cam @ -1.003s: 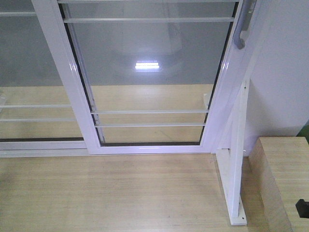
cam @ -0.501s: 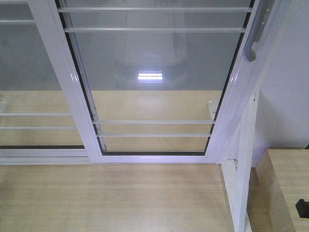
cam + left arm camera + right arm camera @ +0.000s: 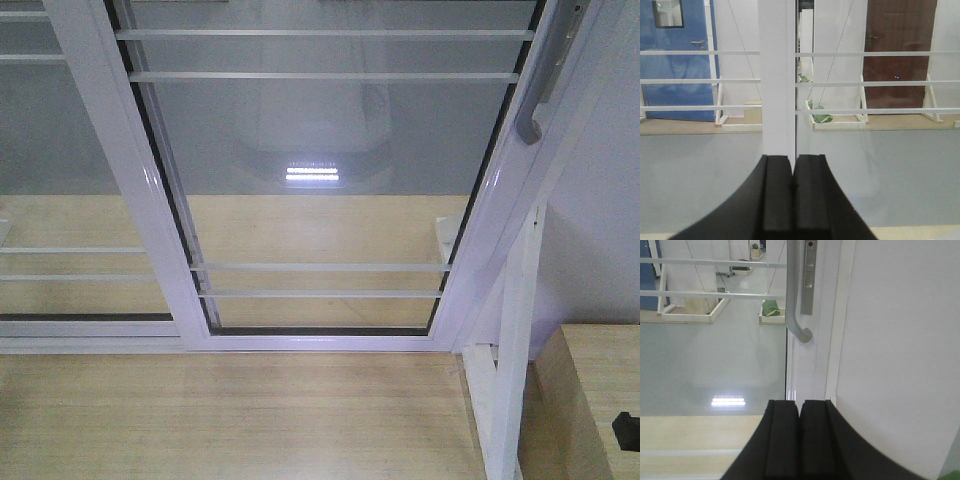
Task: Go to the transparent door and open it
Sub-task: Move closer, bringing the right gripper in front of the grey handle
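Observation:
The transparent door (image 3: 320, 200), clear glass in a glossy white frame with thin white bars, fills the front view. Its curved grey handle (image 3: 548, 70) sits on the right side rail, and shows in the right wrist view (image 3: 794, 295) above and ahead of my right gripper (image 3: 800, 407). My right gripper is shut and empty, facing the door's side rail (image 3: 805, 370) below the handle. My left gripper (image 3: 792, 162) is shut and empty, facing a white vertical frame rail (image 3: 776, 80) with glass on both sides. Neither gripper shows in the front view.
A second white-framed glass panel (image 3: 60, 200) without a handle stands at the left. A white support brace (image 3: 510, 380) and a light wooden box (image 3: 590, 400) stand at the right on the wooden floor (image 3: 230, 420). A white wall (image 3: 900, 340) lies right of the door.
The view has moved forward: the door looks larger and lower in frame, its handle has shifted right and down, and the brace's foot has left the bottom edge.

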